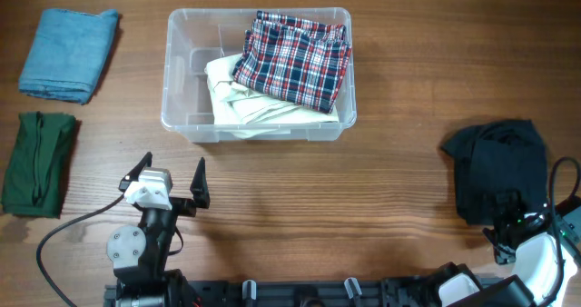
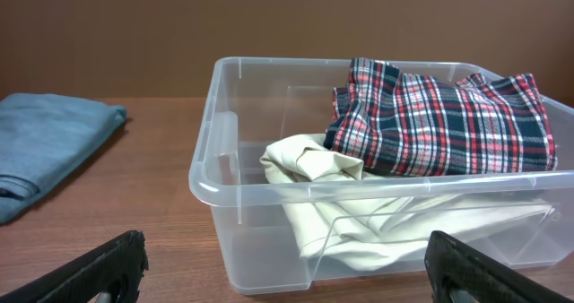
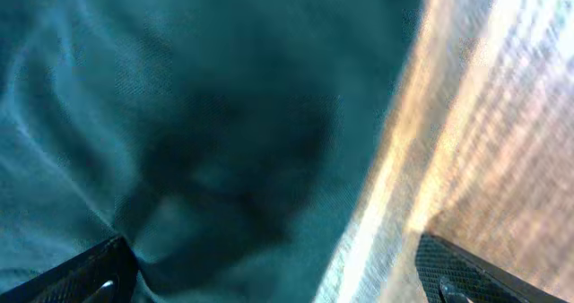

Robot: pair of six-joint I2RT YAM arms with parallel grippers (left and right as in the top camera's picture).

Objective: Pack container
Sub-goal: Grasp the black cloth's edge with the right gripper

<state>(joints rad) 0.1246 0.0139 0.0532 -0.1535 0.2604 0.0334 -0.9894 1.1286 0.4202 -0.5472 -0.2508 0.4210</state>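
1. Found the clear plastic container (image 1: 182, 71) resting on the wooden table (image 1: 381, 189), with a red-and-navy plaid garment (image 1: 295, 60) inside, lying partly over a cream cloth (image 1: 238, 100).
2. Spotted a folded blue cloth (image 1: 68, 53) left of the container, and a folded dark green cloth (image 1: 38, 162) left of it on its near side.
3. Saw a black garment (image 1: 499, 157) heaped well right of the container.
4. Caught the left gripper (image 1: 171, 169) facing the container's near wall, jaws spread wide, empty.
5. Caught the right gripper (image 3: 280, 269) close over the black garment, jaws wide apart.

Blue cloth (image 1: 68, 54) & green cloth (image 1: 38, 164) lie L on wood table (image 1: 363, 189), black garment (image 1: 495, 166) R.
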